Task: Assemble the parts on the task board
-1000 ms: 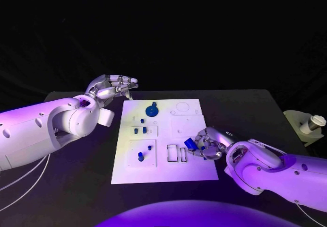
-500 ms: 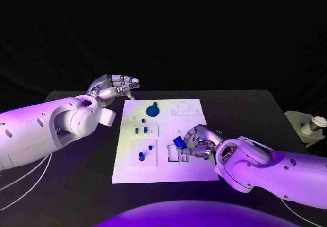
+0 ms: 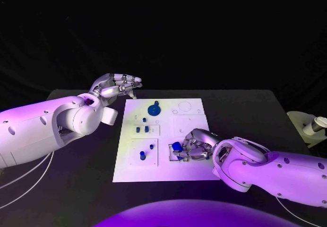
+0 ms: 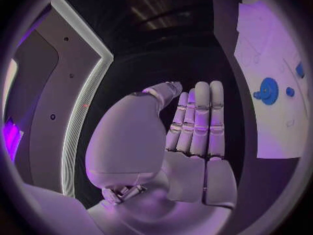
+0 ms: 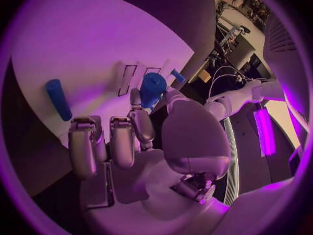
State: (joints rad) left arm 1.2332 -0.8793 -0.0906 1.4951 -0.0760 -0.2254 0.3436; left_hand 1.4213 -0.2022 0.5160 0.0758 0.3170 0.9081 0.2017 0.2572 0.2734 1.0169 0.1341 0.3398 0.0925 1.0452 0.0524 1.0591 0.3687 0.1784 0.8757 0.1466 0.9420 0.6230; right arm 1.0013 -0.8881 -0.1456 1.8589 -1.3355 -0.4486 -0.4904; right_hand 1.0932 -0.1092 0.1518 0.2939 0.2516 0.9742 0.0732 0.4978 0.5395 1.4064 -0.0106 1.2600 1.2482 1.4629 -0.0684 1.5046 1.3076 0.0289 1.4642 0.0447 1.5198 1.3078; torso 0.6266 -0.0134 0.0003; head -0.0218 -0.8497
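blue part pinched in right hand over task board

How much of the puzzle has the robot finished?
Partway. A blue gear and small blue pegs already sit on the task board. The right hand holds a blue part over the rectangular slots. The left hand holds nothing.

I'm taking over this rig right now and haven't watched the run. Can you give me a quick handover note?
Right hand pinches a small blue part over the slotted recess on the task board.
Left hand holds nothing, fingers together, off the board's far left corner.
On the board: blue gear at the far end, small blue parts mid-left, blue pegs near-left.
Done: part picked up. Left: seat it; whether other parts need work I cannot tell.
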